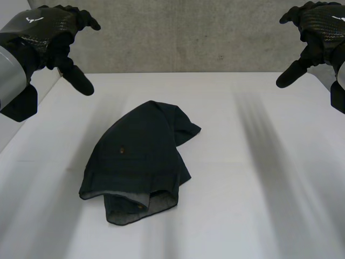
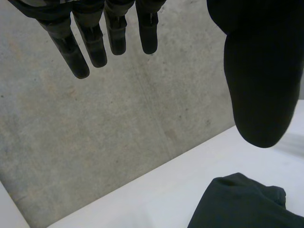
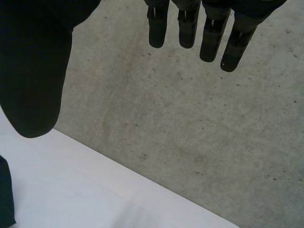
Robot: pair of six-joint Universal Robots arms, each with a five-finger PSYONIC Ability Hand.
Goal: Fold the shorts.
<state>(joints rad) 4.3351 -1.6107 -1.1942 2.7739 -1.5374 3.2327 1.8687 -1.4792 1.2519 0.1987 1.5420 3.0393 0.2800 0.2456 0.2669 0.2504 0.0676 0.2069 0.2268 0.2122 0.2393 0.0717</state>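
Observation:
Dark shorts (image 1: 139,162) lie crumpled in a heap on the white table (image 1: 259,205), waistband toward the near edge. My left hand (image 1: 51,32) hovers high at the far left, well away from the shorts, fingers (image 2: 95,42) straight and thumb spread, holding nothing. My right hand (image 1: 318,29) hangs high at the far right, likewise open with straight fingers (image 3: 209,38). An edge of the shorts (image 2: 242,204) lies below the left thumb in the left wrist view; a sliver of the shorts (image 3: 4,194) lies below the right thumb.
A grey concrete wall (image 1: 183,38) stands behind the table's far edge. The table's left edge (image 1: 32,113) runs close under my left arm.

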